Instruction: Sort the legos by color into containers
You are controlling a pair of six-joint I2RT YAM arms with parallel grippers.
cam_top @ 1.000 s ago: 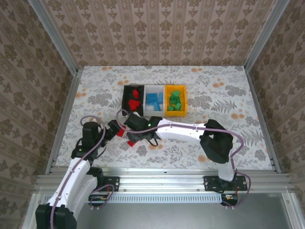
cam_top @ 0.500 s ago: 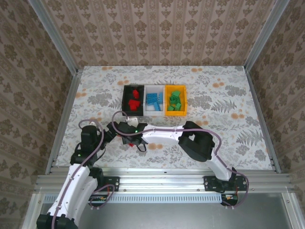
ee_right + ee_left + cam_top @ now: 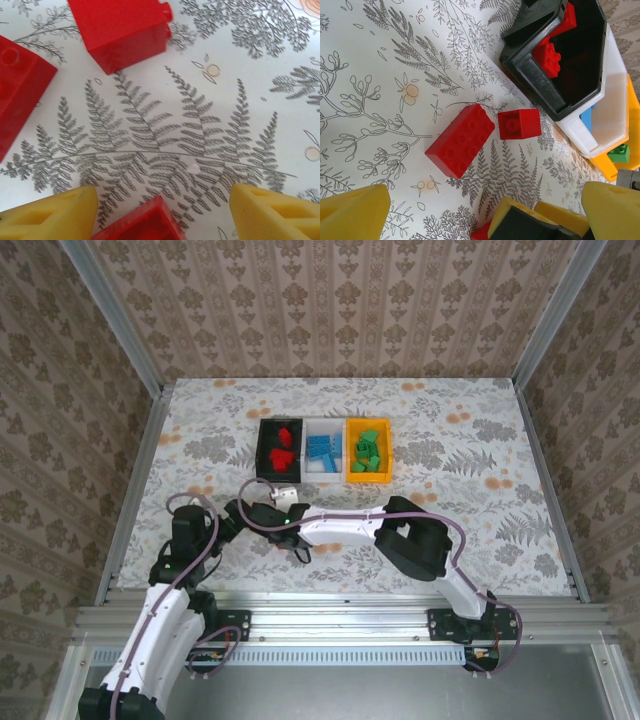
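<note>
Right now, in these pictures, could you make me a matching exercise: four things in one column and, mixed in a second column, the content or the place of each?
Column one
1. black bin
2. white bin
3. orange bin
4. long red brick

Column two
A. holds green bricks
B. lies on the table
C. holds red bricks
D. holds blue bricks

Pairs: 1-C, 2-D, 3-A, 4-B

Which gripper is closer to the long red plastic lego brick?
Right. The right gripper sits low just beside the long red plastic brick; the left gripper hangs higher, farther back.
</note>
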